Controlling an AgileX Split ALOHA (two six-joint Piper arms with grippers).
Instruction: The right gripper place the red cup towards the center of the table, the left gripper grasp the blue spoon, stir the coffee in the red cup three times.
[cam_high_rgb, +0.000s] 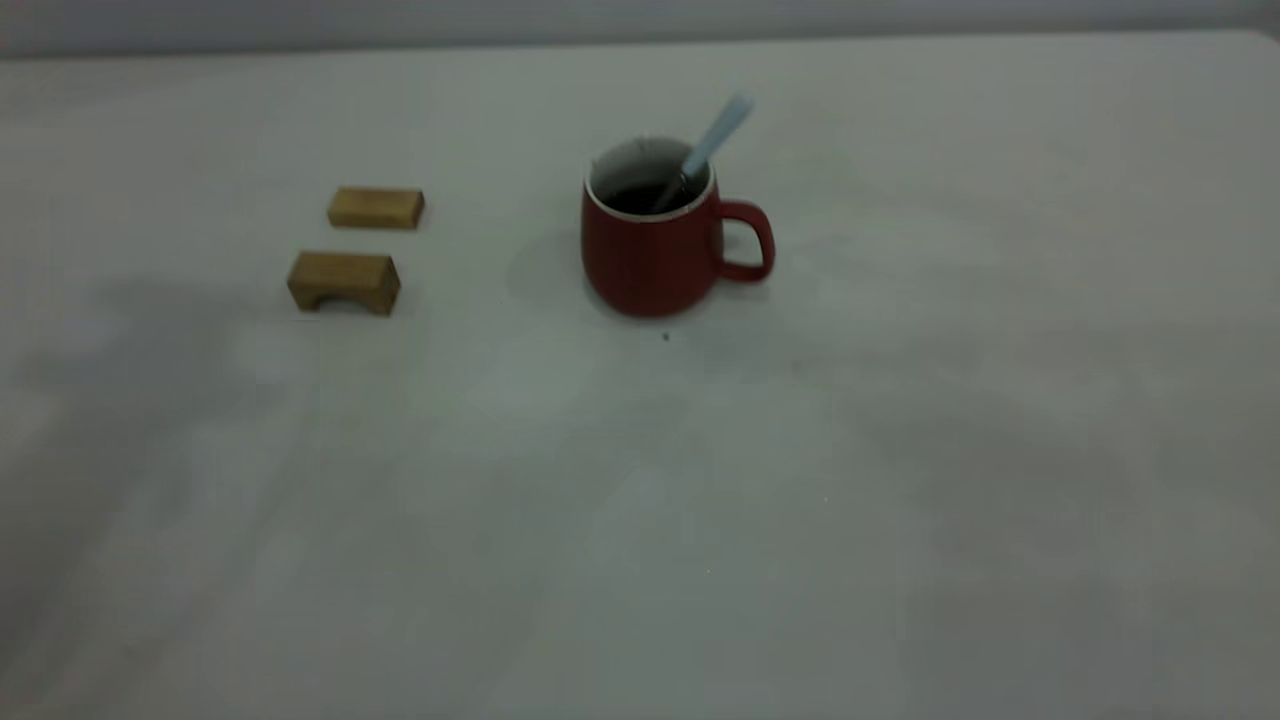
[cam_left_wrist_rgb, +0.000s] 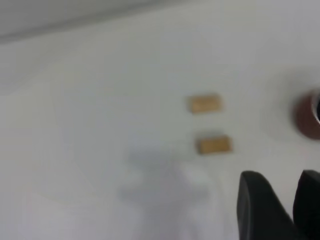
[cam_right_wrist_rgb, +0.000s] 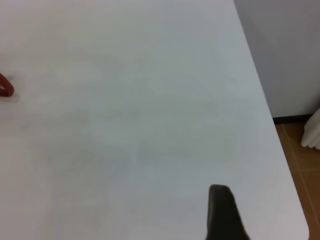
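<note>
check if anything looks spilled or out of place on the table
Nothing stands out. The red cup stands upright with the blue spoon leaning inside it, and no liquid shows on the table. Two wooden blocks sit apart from it.

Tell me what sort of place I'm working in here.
Probably a lab or test room, not a kitchen: a large bare off-white table holding only a red cup with a spoon in it and two wooden blocks, against a plain wall, with tiled floor beyond the table edge.
</note>
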